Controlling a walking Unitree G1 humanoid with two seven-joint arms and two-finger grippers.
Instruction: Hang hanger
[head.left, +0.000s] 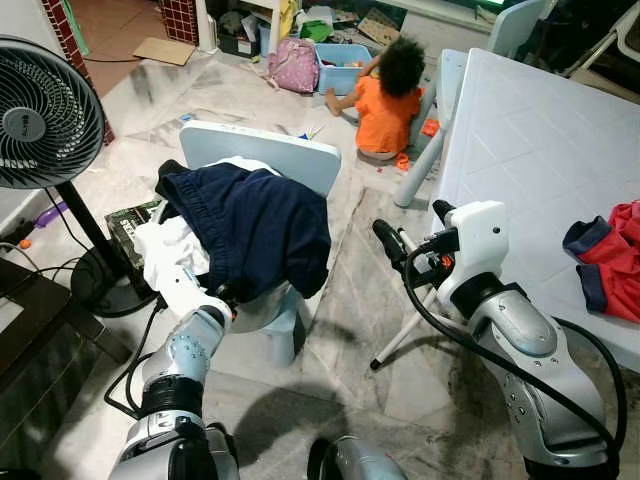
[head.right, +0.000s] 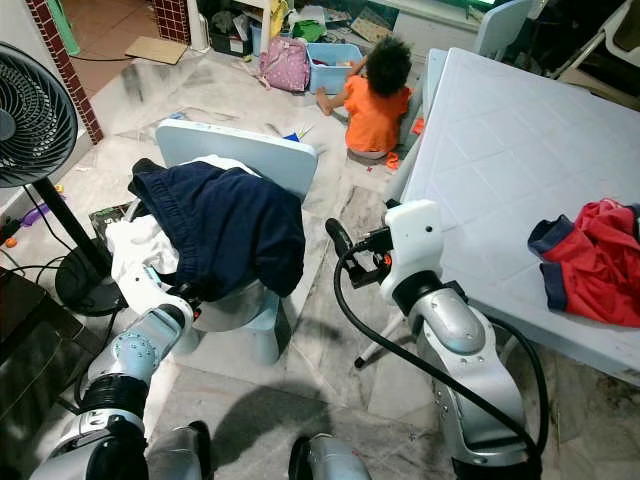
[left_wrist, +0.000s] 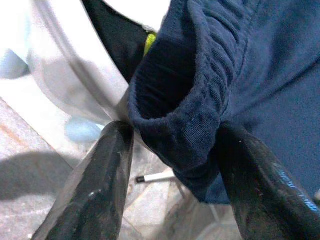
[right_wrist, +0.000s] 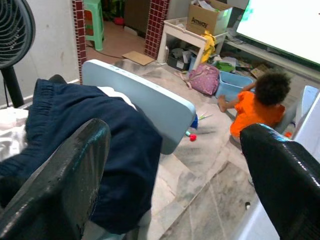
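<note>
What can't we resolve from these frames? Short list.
- Hanger: none can be made out; the navy shorts and white garment cover the chair seat.
- Left gripper: head views hide its tips under the shorts' hem; whether it pinches fabric is unclear.
- Red garment: cut off by the frame edge.
- Fan: cut off at the left.

Navy shorts (head.left: 255, 225) knitted in soft matt cloth with a ribbed waistband, chair (head.left: 262, 155) moulded in smooth pale-blue plastic, floor (head.left: 370, 300) tiled in glossy veined marble
</note>
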